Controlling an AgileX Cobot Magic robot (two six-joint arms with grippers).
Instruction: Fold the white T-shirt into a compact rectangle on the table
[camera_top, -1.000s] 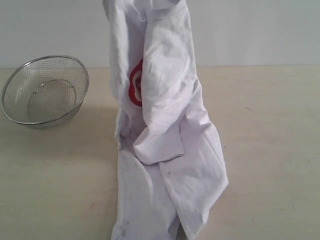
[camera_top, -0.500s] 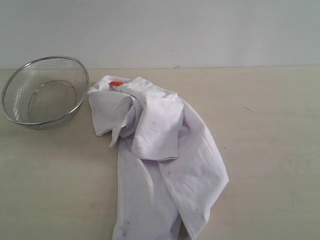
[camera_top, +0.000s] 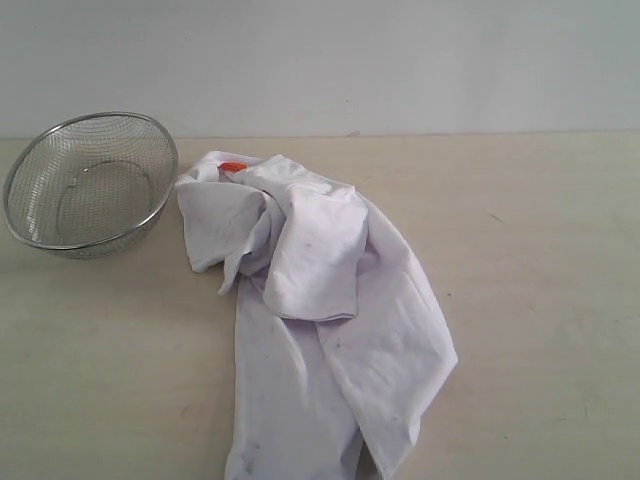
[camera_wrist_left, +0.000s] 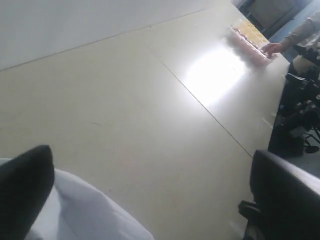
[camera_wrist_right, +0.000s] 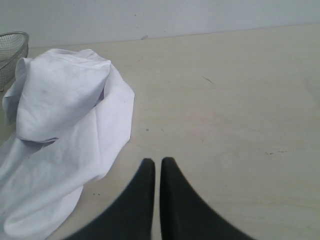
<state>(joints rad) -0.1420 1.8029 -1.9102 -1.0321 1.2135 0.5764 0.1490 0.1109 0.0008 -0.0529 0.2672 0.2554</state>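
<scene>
Wrinkled white cotton T-shirt fell from spread left gripper, heaped across beige wood-grain tabletop; right gripper pressed together; folding unstarted.

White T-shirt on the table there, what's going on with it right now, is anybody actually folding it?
Not at this moment. The white T-shirt lies in a crumpled, twisted heap on the table, next to a wire-mesh bowl, with no neat fold in it yet. Neither robot hand is gripping it: the left hand is open with only an edge of the cloth near it, and the right hand is shut and empty, off to the side of the shirt.
</scene>
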